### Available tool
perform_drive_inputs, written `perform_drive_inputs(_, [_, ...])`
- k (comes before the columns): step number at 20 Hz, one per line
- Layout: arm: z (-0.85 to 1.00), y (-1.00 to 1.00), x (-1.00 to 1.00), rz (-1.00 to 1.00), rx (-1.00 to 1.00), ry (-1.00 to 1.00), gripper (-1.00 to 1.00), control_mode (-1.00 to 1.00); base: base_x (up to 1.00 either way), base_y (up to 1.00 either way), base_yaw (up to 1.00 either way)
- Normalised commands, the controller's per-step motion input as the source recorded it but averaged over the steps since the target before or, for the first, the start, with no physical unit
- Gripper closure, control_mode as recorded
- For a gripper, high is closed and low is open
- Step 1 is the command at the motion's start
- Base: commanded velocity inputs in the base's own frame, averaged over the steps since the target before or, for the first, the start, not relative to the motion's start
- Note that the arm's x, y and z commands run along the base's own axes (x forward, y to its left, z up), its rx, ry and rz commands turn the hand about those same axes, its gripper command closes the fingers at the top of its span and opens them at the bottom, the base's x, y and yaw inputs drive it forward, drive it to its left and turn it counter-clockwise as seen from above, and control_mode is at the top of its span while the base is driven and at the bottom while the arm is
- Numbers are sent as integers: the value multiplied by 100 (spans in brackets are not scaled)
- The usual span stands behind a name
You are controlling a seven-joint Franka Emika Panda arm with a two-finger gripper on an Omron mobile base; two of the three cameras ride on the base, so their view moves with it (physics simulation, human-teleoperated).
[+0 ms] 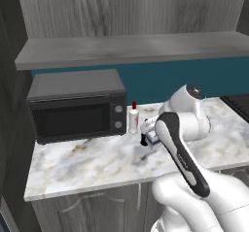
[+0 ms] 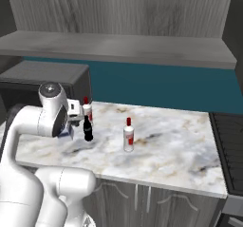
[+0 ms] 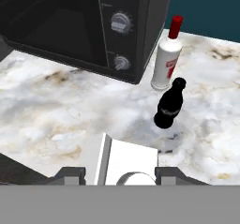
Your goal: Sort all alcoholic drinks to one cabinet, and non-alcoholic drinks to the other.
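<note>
Pincer (image 3: 122,174): closed on the milk carton (image 3: 129,162), one fingertip at each side wall; looks like a real grip, carton's gable top sits between the tips.
Carton place: held just over the counter (image 1: 87,163), mid-depth, in front of the microwave's (image 1: 75,107) right end.
Step, my read: carry the carton to the non-alcoholic cabinet.
Do it well: lift straight up first; the cola bottle (image 3: 169,104) stands just beyond the carton and would tip easily. Keep the carton upright and the squeeze steady.
Near neighbours: red-capped bottle (image 3: 167,61) behind the cola, near the microwave's right front corner, toward the back edge.
Right base view adds: second red-capped bottle (image 2: 128,135) alone mid-counter, well apart from the cola.
Left base view: the arm covers part of the cola bottle and all of that second bottle.
Hand view adds: the fingertip contact on the carton.
Cabinet doors: can't tell which are the targets.
</note>
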Motion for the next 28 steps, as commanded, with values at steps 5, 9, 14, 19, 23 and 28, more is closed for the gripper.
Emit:
perform_drive_inputs(5, [100, -23, -30, -19, 0, 23, 100, -100, 0, 0, 0])
perform_drive_inputs(9, [100, -23, -26, -20, 4, 21, 100, -100, 0, 0, 0])
perform_drive_inputs(14, [99, -21, -41, -13, 12, 8, 100, -100, 0, 0, 0])
perform_drive_inputs(19, [82, -18, -42, -9, 14, 0, 100, -100, 0, 0, 0])
perform_drive_inputs(23, [66, -5, -21, -10, 3, -4, 100, -100, 0, 0, 0])
perform_drive_inputs(28, [56, 0, -4, -10, 0, -15, 100, -100, 0, 0, 0])
